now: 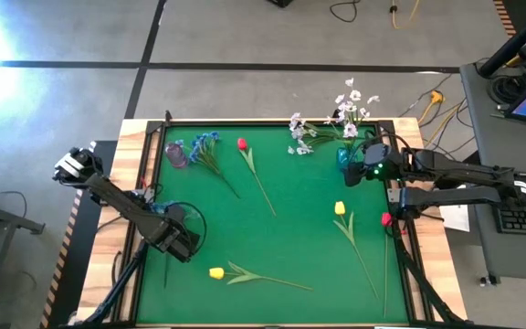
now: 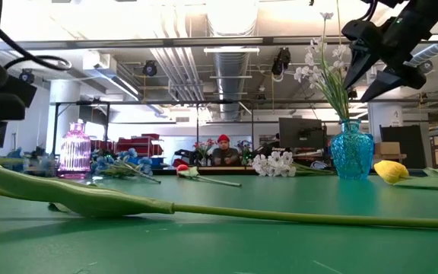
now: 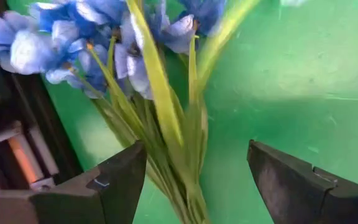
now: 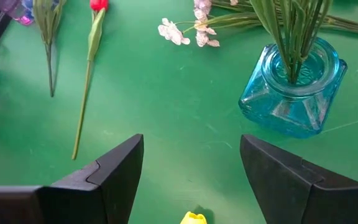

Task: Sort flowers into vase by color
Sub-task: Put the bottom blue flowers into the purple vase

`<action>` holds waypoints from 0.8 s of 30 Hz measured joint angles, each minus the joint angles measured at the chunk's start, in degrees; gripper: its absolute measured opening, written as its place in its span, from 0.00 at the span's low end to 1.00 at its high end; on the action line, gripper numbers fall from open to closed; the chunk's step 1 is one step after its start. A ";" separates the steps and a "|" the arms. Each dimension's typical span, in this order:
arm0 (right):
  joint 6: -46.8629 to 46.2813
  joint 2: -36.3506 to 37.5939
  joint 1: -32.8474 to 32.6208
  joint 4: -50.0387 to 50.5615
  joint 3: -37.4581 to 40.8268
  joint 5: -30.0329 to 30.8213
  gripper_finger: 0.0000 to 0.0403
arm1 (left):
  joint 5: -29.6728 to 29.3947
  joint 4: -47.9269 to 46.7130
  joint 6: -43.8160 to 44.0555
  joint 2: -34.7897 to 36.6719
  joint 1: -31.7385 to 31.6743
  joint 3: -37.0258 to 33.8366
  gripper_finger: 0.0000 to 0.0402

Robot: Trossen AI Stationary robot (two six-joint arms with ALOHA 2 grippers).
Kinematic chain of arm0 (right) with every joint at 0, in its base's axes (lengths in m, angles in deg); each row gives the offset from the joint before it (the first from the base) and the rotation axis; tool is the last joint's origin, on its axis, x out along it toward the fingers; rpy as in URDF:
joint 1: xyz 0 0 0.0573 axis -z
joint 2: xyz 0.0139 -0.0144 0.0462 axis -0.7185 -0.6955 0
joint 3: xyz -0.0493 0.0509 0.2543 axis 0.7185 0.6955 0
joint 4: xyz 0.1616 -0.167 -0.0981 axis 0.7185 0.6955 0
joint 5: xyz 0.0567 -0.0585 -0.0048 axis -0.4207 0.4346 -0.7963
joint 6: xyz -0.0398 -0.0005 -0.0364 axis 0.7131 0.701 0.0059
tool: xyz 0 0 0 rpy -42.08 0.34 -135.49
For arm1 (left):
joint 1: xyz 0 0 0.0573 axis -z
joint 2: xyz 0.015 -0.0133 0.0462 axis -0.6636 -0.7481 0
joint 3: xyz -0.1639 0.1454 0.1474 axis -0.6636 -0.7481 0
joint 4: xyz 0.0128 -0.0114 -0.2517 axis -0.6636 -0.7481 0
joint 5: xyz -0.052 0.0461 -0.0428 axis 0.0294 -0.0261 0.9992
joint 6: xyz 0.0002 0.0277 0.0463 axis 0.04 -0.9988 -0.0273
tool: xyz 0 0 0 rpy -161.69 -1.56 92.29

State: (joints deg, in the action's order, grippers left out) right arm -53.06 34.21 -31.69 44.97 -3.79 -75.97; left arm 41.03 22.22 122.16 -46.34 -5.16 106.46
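On the green desk (image 1: pixel 290 247), my left fingers (image 3: pixel 191 180) stand apart around blue flowers (image 3: pixel 104 37) near the left edge; red and yellow tulips lie unsorted. White flowers (image 1: pixel 350 110) fill the blue vase (image 4: pixel 294 87); right fingers (image 4: pixel 191 168) gape.

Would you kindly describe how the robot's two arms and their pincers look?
Both arms are dark and jointed. The left arm has a pale part at its outer end and black cables looping near it. The right arm shows a green light near its wrist. Each pincer, like the right pincer, has two flat, dark, wedge-shaped fingers.
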 joint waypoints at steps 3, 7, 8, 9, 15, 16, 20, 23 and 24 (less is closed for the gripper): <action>0.00 0.00 0.00 -0.08 -0.01 0.00 0.65 | -0.07 -1.44 -0.68 0.26 0.08 1.39 0.67; 0.00 -0.02 0.00 -0.45 -0.02 0.00 0.66 | -0.14 -4.41 -0.92 0.39 0.08 2.80 0.67; 0.00 -0.02 0.00 -0.68 -0.02 0.02 0.66 | -0.16 -4.89 -0.92 0.39 0.08 2.85 0.67; 0.00 -0.01 0.00 -0.82 -0.02 0.02 0.66 | -0.16 -5.21 -0.92 0.39 0.08 2.85 0.67; 0.59 -0.54 0.00 -1.14 -0.02 0.02 0.65 | 0.01 -2.45 -0.10 -0.87 0.30 0.07 0.67; 0.82 -0.68 0.00 -1.15 -0.03 0.02 0.65 | 0.12 -1.58 -0.02 -1.07 0.32 -0.59 0.67; 0.90 -1.18 0.00 -1.17 -0.04 0.02 0.63 | 0.32 2.43 0.09 -2.23 0.29 -2.20 0.66; 0.90 -1.20 0.00 -1.28 -0.04 0.02 0.63 | 0.24 3.83 0.05 -3.30 0.31 -2.35 0.64; 0.91 -1.20 0.00 -1.32 -0.04 0.02 0.63 | 0.20 4.06 0.00 -3.62 0.32 -2.31 0.62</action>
State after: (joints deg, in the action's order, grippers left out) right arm -52.15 33.00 -31.69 43.64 -3.83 -75.95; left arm 41.23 26.28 122.15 -49.96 -4.84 104.15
